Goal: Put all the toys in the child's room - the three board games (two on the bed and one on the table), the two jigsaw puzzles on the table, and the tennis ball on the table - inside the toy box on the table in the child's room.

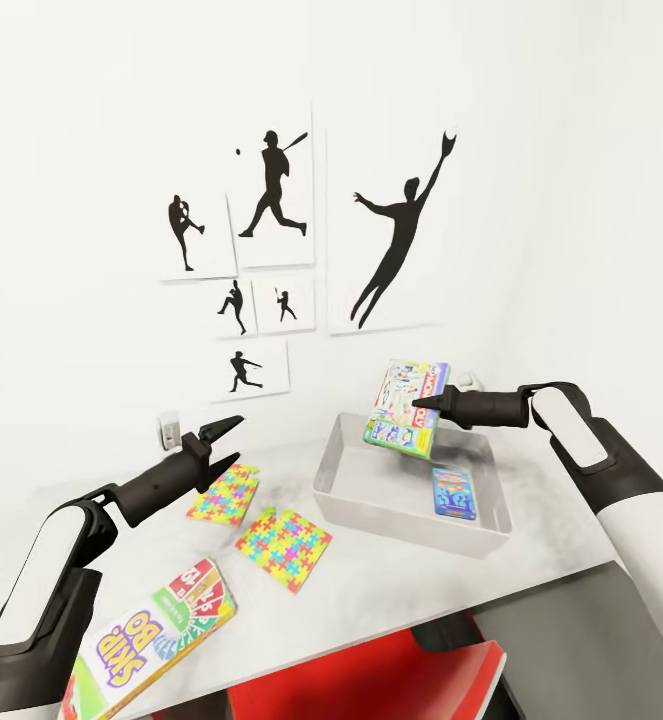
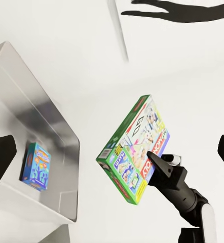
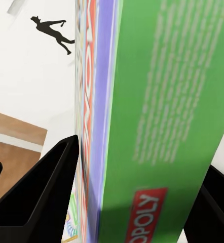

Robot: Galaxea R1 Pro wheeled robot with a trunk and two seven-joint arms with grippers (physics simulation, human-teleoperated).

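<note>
Skip-Bo box [image 1: 156, 630] nearest us, on table [image 1: 391, 600] front edge. Our right claw [image 1: 418, 404] clamps Monopoly box [image 1: 406, 408], tilted above toy box [image 1: 411, 490]. We level it, lower beside small blue box [image 1: 454, 492], then release. Left claw [image 1: 221, 432] spread wide, holding nothing.

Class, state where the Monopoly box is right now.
In the head view, the Monopoly box is held tilted in the right gripper above the toy box, over its far end.

A red chair [image 1: 371, 675] is seen tucked under the near edge, and a small white wall socket [image 1: 168, 428] is seen below the posters.
</note>
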